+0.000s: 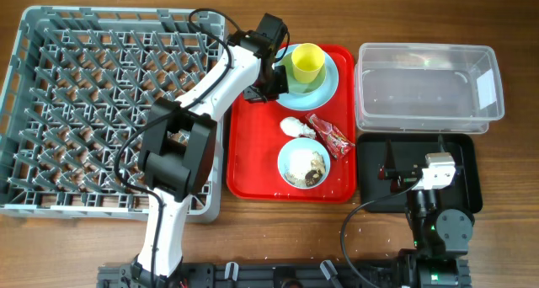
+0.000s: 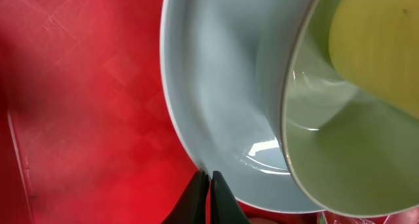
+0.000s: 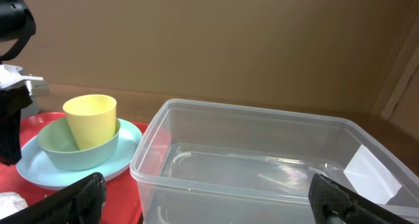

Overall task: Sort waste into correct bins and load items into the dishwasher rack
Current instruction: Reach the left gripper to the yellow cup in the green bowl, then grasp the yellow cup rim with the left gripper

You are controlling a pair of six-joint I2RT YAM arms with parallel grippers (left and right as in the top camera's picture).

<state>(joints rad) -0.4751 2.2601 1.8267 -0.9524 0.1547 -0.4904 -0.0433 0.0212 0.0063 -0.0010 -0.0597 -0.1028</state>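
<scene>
On the red serving tray (image 1: 253, 153) a pale blue plate (image 1: 333, 84) carries a bowl (image 1: 296, 88) with a yellow cup (image 1: 307, 61) in it. My left gripper (image 1: 266, 84) is shut and empty. Its tips (image 2: 209, 183) sit at the plate's (image 2: 216, 86) left rim, low over the tray. A white tissue (image 1: 292, 125), a red wrapper (image 1: 328, 135) and a second bowl (image 1: 304, 163) holding crumbs lie nearer the front. The grey dishwasher rack (image 1: 101, 103) fills the left. My right gripper (image 3: 209, 201) hangs open above the black tray (image 1: 459, 183), facing the clear tub (image 3: 262, 165).
The clear tub (image 1: 425, 86) with its white label stands behind the black tray, right of the red tray. My left arm (image 1: 210, 94) reaches across the rack's right edge. Bare wooden table (image 1: 253, 237) runs along the front.
</scene>
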